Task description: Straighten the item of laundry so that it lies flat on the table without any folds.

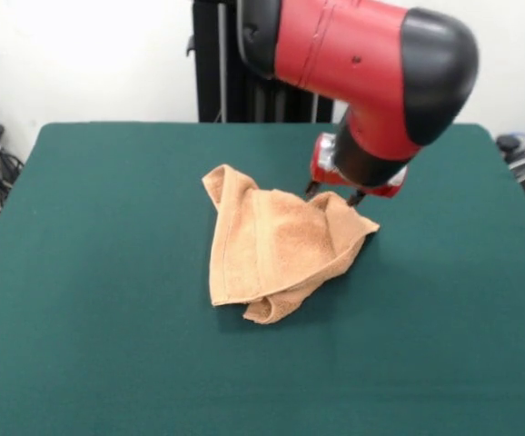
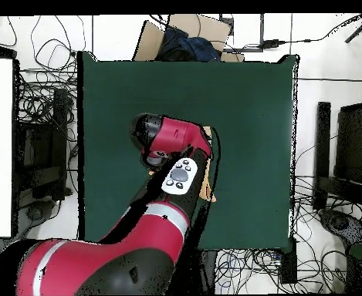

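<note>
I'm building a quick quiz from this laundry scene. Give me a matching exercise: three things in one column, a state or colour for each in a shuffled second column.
Things:
1. towel
2. table
3. gripper

States:
A. dark green, flat surface
B. at the cloth's far right corner, its fingers at the fabric
C. peach-orange, crumpled with folds

Pairs: 1-C, 2-A, 3-B

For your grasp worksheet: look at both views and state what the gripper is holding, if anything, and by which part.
The gripper sits at the far raised edge of the towel, but it is open and holds nothing.
</note>
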`<control>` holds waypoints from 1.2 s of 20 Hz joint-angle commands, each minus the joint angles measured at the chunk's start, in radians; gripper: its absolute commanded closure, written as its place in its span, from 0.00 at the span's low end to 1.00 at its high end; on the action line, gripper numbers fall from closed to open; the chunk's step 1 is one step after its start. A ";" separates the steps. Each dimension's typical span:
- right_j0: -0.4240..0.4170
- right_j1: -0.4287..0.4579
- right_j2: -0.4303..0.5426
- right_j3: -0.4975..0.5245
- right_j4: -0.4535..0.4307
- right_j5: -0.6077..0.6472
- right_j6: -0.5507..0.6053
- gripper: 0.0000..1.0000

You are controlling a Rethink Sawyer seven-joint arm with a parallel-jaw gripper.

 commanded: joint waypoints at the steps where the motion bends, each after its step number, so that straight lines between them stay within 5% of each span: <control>1: 0.037 -0.043 0.014 0.029 0.019 -0.075 0.318 0.00; 12: 0.005 -0.029 0.052 0.056 0.074 -0.075 0.328 0.00; 17: -0.013 0.021 0.048 -0.044 0.067 0.029 0.315 0.00; 24: -0.001 0.016 0.045 -0.015 0.078 -0.051 0.326 0.00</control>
